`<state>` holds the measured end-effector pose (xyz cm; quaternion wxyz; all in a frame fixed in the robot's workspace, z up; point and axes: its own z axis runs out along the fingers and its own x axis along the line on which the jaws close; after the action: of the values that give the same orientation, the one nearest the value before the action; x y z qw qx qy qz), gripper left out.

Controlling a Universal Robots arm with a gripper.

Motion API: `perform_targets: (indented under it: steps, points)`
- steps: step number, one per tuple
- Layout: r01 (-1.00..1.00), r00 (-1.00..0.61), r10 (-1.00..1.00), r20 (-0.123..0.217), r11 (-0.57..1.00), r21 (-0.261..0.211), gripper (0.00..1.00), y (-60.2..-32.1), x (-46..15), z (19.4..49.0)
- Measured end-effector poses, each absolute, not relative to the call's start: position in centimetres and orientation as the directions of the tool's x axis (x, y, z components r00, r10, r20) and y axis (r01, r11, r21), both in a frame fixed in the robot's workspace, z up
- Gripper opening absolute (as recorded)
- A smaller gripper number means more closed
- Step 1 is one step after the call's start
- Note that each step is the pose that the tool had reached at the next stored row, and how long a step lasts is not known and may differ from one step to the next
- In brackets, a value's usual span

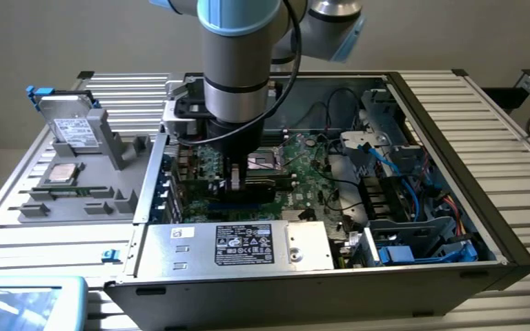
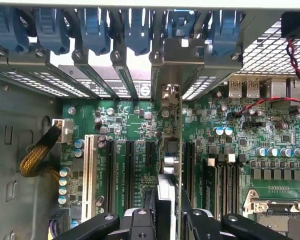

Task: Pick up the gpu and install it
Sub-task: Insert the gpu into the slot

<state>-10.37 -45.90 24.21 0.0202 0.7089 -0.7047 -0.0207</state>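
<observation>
- Wrist view: gripper (image 2: pixel 168 220) is down inside the PC case (image 1: pixel 486 227), fingers (image 2: pixel 140 222) closed on the gpu (image 2: pixel 171 150), pinching the card edge-on btwn the two pads.
- Gpu stands upright, thin edge toward the camera, running straight out from btwn the fingers toward the rear slot openings; its silver bracket (image 2: pixel 166 75) sits at the back wall, in line w/ one slot opening under the blue clips (image 2: pixel 177 22).
- Motherboard (image 2: pixel 125 130) lies directly under the card; black expansion slots (image 2: pixel 130 170) run alongside it on both sides of the fingers.
- Exterior view: arm (image 1: pixel 237 76) reaches straight down into the case, gripper (image 1: pixel 237 181) low over the board.
- Pickup looks done: card is off any tray and in hand.
- Install appears under way: card lined up over a slot, but can't tell if its edge connector is seated or just above.
- Release not yet done; bracket clip state unclear.
</observation>
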Motion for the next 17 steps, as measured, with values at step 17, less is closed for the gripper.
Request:
perform_targets:
  steps: [17]
  points:
    - [-0.998,0.006,-1.000,-0.005,-0.006,0.058,0.29,-45.77,-10.40,24.15]
